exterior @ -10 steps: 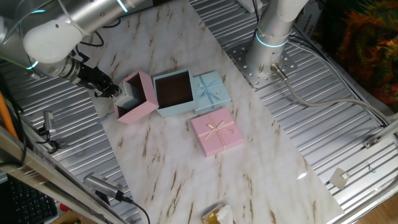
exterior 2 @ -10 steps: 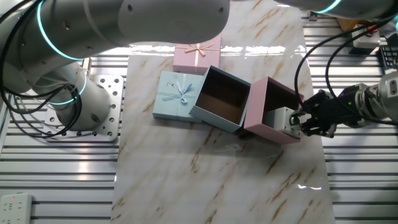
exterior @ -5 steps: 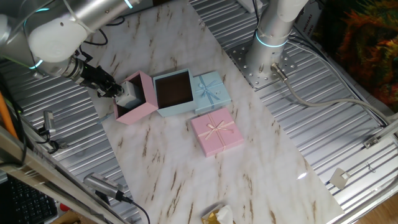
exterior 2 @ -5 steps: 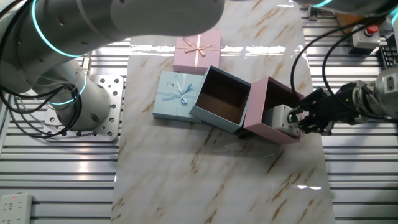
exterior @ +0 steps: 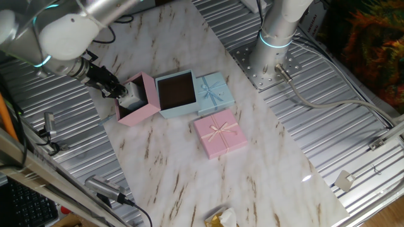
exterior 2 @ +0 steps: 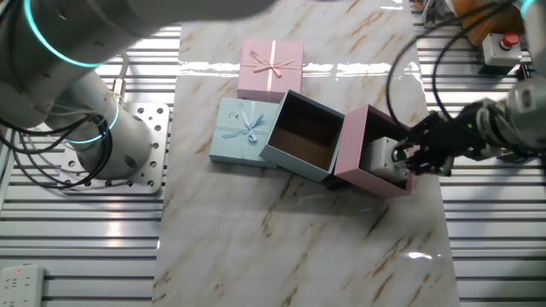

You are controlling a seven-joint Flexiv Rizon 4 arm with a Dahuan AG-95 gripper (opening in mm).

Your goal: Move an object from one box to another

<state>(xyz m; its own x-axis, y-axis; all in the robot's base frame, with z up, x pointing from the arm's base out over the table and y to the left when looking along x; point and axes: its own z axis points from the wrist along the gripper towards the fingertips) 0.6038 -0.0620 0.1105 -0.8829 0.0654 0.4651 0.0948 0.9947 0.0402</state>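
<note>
The small white object (exterior 2: 381, 155) sits at the open mouth of the tipped pink box (exterior 2: 373, 150), pinched by the gripper (exterior 2: 404, 159). Its facing is hard to tell. The blue box (exterior 2: 304, 134) touches the pink box, with two bow lids (exterior 2: 244, 130) behind. The object has risen a little since before.

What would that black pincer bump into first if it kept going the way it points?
Probably the small white block inside the pink square box, right at the pincer tips; whether it's gripped is unclear.
</note>
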